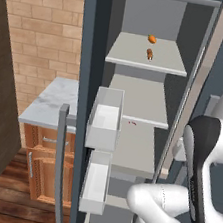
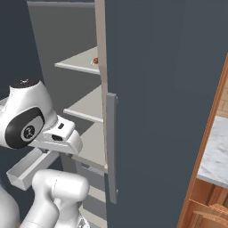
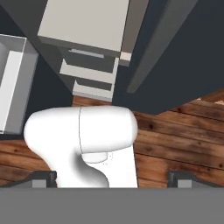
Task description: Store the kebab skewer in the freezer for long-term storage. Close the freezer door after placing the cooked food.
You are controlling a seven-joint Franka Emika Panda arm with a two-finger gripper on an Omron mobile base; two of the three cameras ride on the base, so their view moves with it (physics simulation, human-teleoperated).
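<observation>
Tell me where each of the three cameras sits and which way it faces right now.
Left base view: behind the arm's left, looking forward into the open freezer; kebab skewer on the top shelf; white arm at lower right.
Right base view: behind the arm's right, facing the plain grey door; arm at lower left.
Hand view: on the hand, looking down at the wooden floor and freezer base; white arm link below.
Both base views share the freezer shelves.

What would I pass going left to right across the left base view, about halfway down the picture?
Brick wall → marble counter → freezer door → white door bin → pale freezer shelf → the robot's arm.
</observation>
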